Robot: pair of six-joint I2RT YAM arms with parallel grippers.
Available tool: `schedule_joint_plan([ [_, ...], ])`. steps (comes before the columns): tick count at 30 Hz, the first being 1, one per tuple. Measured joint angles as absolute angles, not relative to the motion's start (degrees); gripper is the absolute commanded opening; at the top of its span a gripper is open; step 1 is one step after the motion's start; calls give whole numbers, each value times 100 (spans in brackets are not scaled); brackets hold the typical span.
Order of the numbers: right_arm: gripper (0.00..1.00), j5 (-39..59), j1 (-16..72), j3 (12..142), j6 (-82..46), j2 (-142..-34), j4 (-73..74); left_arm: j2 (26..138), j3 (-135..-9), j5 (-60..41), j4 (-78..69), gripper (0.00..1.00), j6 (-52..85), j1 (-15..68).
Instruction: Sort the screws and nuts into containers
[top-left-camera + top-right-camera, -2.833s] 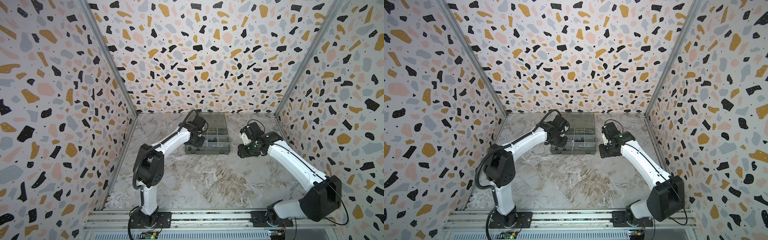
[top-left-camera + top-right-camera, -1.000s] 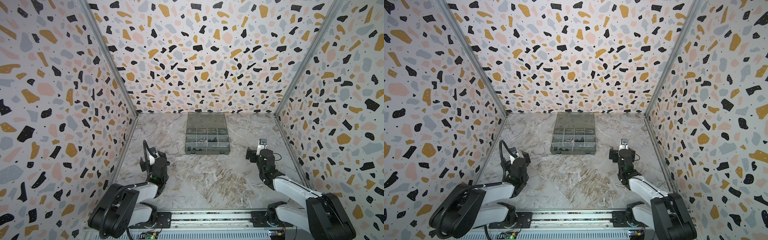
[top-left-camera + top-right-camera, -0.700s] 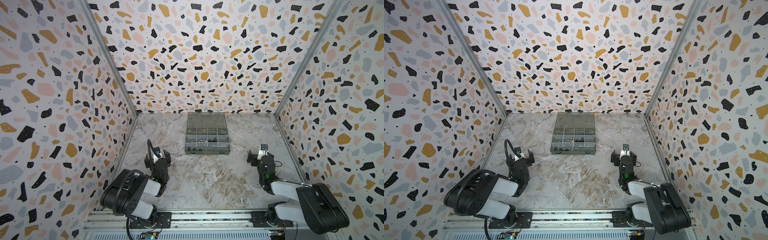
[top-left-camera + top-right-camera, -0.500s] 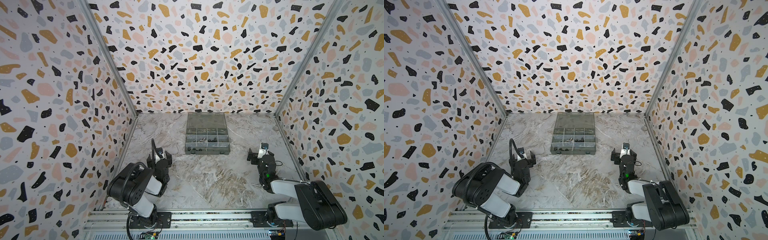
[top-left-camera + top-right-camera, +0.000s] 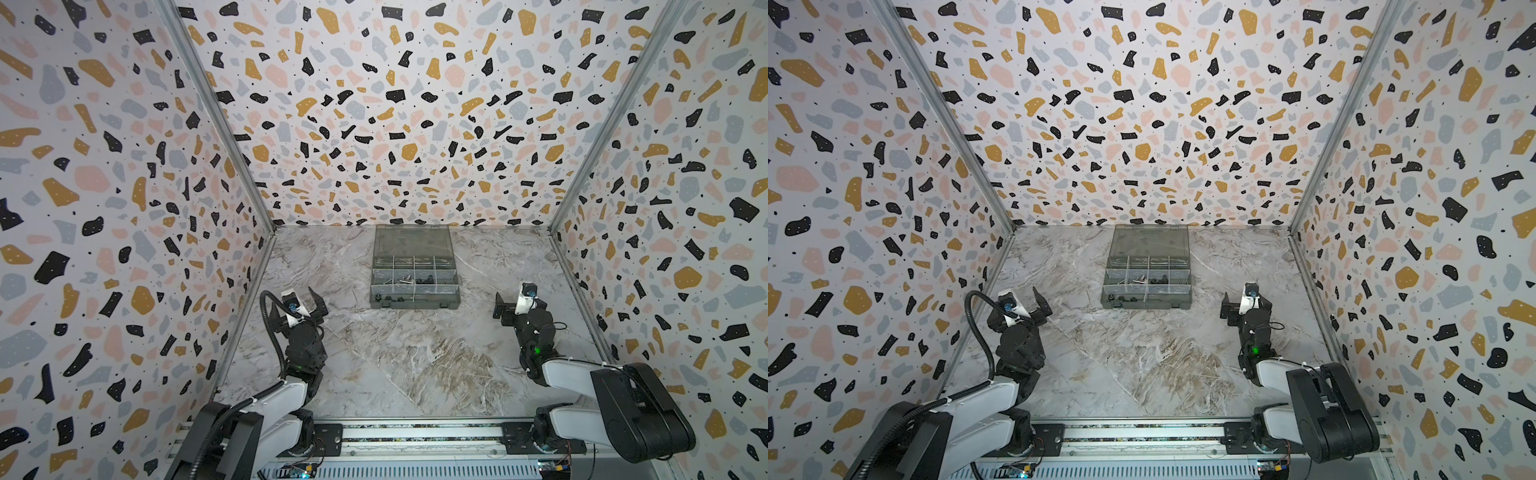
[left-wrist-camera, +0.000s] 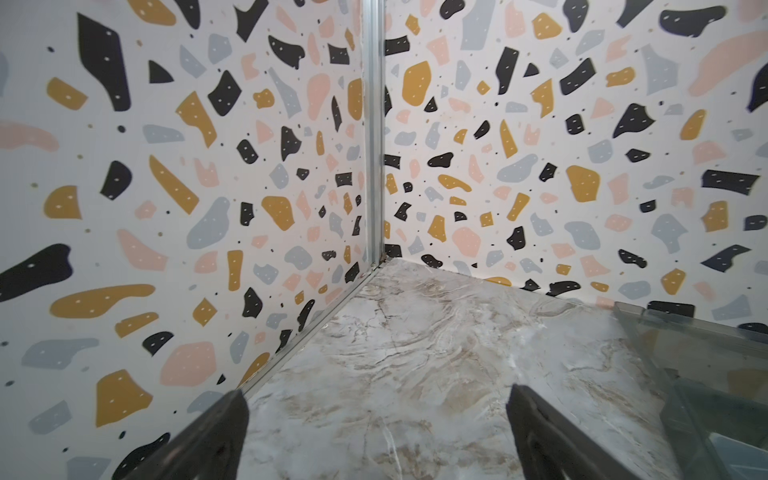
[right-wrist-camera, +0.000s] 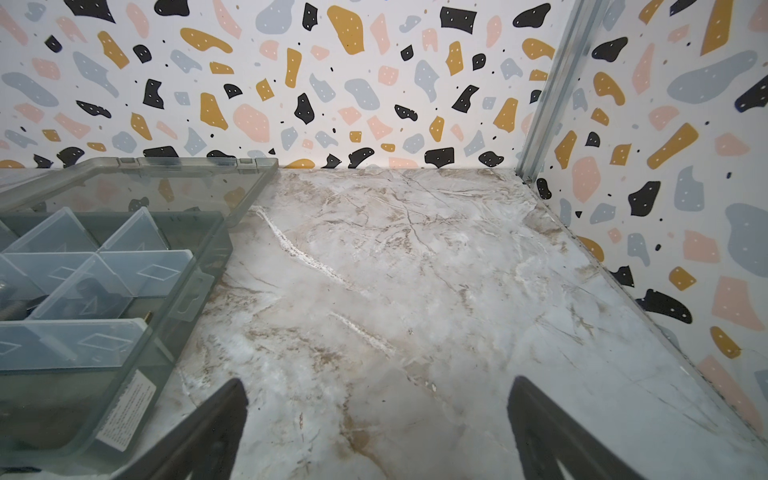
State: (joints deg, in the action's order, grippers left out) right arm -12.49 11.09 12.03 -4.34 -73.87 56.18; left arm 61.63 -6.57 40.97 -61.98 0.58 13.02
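— So why's nothing being held?
— We reckon sorting's done: left gripper (image 6: 374,397) & right gripper (image 7: 378,384) gape wide, empty, each well apart from the organiser box (image 5: 415,303).
— And the hardware?
— We see silver screws (image 5: 402,281) plus dark bits, prob. nuts (image 5: 424,281), in its mid compartments (image 5: 415,274); lid (image 5: 411,241) lies open behind.

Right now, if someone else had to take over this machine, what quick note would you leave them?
Left gripper: open, empty. Right gripper: open, empty. Both sit apart from the organiser box, which stands toward the back of the table, its lid lying open behind it.
Done: silver pieces and black pieces lie in its compartments; they are too small to tell screws from nuts.
Left: no loose pieces visible on the table, so sorting looks finished. Check the compartments up close.
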Motion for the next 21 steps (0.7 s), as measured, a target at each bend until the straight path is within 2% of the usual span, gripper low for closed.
schedule_joint_plan([
  [5,99,-1264,1138,985,-399,-7177,5752,6840,-502,4198,-6427,98,8,1035],
  [9,99,-1343,1109,893,-416,-7096,5822,7760,-565,3924,-6810,95,187,423],
  [12,99,-1345,972,895,-416,-7157,5883,8241,-655,3457,-6954,94,108,349],
  [15,99,-1295,687,891,-397,-7404,6202,8442,-952,3190,-6842,96,84,353],
  [16,99,-1264,541,878,-421,-7566,6423,8468,-1052,3144,-6858,100,82,353],
  [21,99,-926,414,941,-255,-8403,6877,8466,-1175,3033,-6851,100,80,353],
])
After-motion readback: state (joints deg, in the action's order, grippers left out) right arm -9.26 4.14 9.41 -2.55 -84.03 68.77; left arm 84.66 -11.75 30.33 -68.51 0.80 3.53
